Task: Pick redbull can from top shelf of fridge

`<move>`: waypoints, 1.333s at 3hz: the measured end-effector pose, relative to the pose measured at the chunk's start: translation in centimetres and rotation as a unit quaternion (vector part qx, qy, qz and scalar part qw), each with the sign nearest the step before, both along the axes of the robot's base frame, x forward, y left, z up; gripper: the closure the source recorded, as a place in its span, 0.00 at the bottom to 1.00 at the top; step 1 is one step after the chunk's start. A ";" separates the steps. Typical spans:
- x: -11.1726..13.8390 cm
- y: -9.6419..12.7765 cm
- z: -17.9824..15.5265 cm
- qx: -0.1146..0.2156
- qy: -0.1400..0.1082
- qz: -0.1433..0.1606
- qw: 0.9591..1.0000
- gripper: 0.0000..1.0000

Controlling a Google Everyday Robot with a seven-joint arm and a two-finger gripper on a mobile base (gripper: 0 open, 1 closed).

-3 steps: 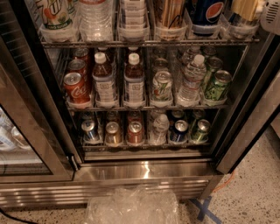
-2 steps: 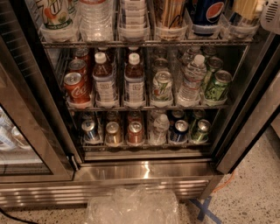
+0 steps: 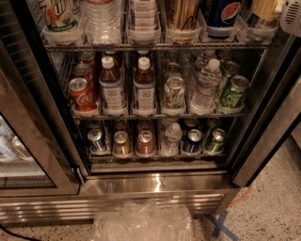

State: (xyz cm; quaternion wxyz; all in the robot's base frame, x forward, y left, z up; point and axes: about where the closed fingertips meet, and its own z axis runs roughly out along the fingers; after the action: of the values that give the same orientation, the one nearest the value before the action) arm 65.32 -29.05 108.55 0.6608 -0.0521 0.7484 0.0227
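Note:
The fridge (image 3: 155, 183) stands open in front of me, with a steel frame and a dark interior. The top shelf (image 3: 155, 46) is a wire rack fronted by clear cup-like trays. It holds a green-and-white can (image 3: 59, 14), a water bottle (image 3: 101, 19), stacked clear cups (image 3: 143, 19), a brownish container (image 3: 181, 14), a Pepsi can (image 3: 221, 14) and the redbull can (image 3: 261, 14). The redbull can shows only partly, between my gripper's fingers. My gripper (image 3: 290, 18) shows as yellowish fingers and a pale rounded part at the top right edge, beside the shelf's right end.
The middle rack holds red Coke cans (image 3: 81, 93), bottles (image 3: 143, 87) and green cans (image 3: 233, 92). The bottom rack holds short cans (image 3: 145, 142). The glass door (image 3: 28, 141) stands at the left. A clear plastic bag (image 3: 141, 223) and blue floor tape (image 3: 220, 225) lie in front.

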 end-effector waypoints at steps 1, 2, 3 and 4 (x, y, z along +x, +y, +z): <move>-0.8 0.8 2.1 -0.008 -0.024 0.005 1.000 1.00; -1.5 3.0 5.1 -0.019 -0.051 0.027 0.998 1.00; -3.0 5.8 6.4 -0.020 -0.048 0.070 0.996 1.00; -6.7 6.5 3.3 0.001 0.009 0.117 0.993 1.00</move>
State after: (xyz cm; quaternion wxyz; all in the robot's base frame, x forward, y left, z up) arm 58.65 -22.54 111.84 0.6473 -0.1379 0.7428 0.1011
